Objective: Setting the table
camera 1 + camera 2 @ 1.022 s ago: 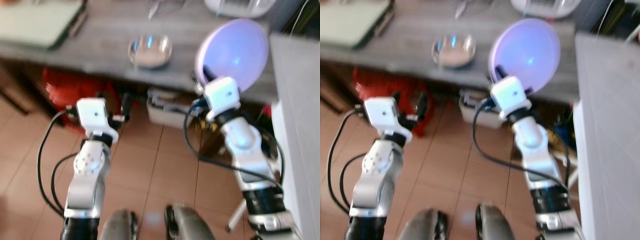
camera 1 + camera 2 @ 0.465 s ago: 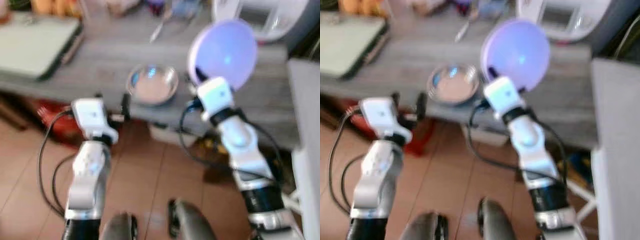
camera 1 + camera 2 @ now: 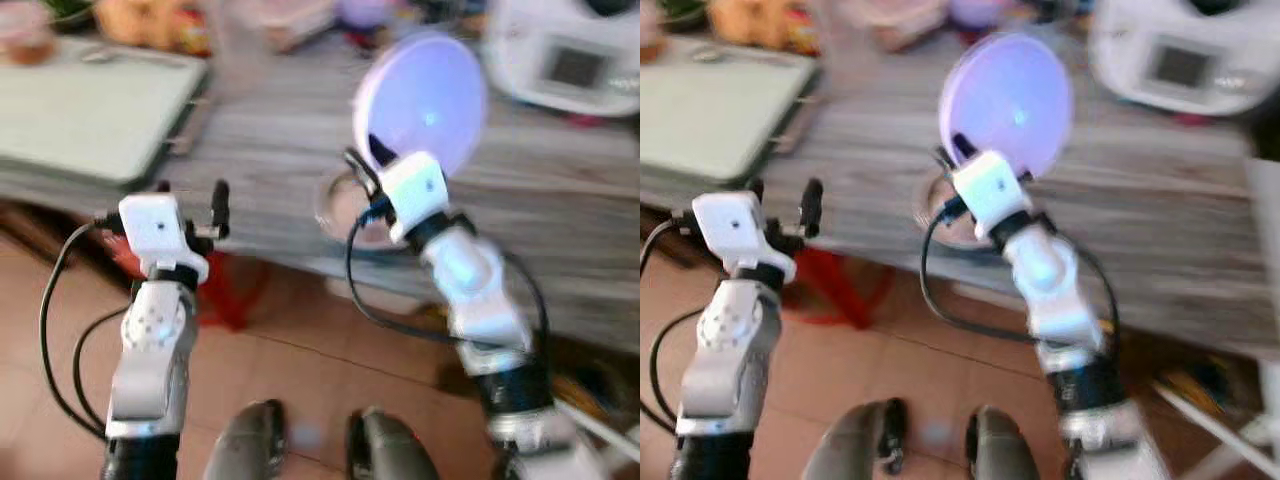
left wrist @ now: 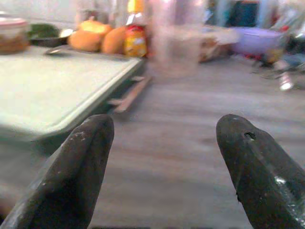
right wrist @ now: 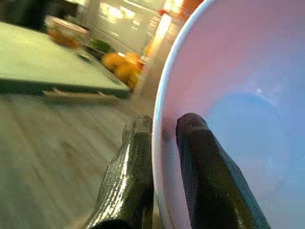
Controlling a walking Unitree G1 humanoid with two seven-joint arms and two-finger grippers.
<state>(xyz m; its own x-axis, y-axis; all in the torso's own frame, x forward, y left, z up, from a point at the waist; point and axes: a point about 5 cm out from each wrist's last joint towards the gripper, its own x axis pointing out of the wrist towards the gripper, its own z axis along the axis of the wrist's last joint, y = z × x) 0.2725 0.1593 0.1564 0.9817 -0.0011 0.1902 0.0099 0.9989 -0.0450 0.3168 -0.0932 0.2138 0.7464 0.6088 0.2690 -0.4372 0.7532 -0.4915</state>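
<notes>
At the far left of the grey wood-grain worktop [image 3: 560, 210] lies a pale green cutting board [image 3: 90, 115], with a lidded jar [image 4: 12, 34], some orange fruit [image 4: 97, 40] and a yellow-capped bottle [image 4: 135, 34] at its far edge; these are blurred. Just beyond the board's corner stands a clear plastic container [image 4: 175, 40].

The left end effector [image 4: 164, 162] hovers at the near edge of the worktop, just to the right of the cutting board, its two black fingers [image 4: 78, 167] spread wide apart with nothing between them. Its silver arm rises from the lower left over the terracotta tile floor [image 3: 300, 380], and something red [image 3: 235, 285] sits on the floor below the worktop.

Toward the middle, a shallow metal bowl [image 3: 340, 205] rests on the worktop, partly hidden behind the right wrist. The right end effector [image 5: 164, 167] is raised over the worktop above that bowl, clamped on the rim of the lilac bowl [image 3: 422, 100]: one finger presses the back, the other the inner face. The lilac bowl stands nearly upright in the air, its hollow facing the camera.

Farther right, at the back of the worktop, sits a white appliance [image 3: 575, 55] with a small dark panel. A purple bowl [image 4: 257, 39] stands among blurred clutter at the back.
</notes>
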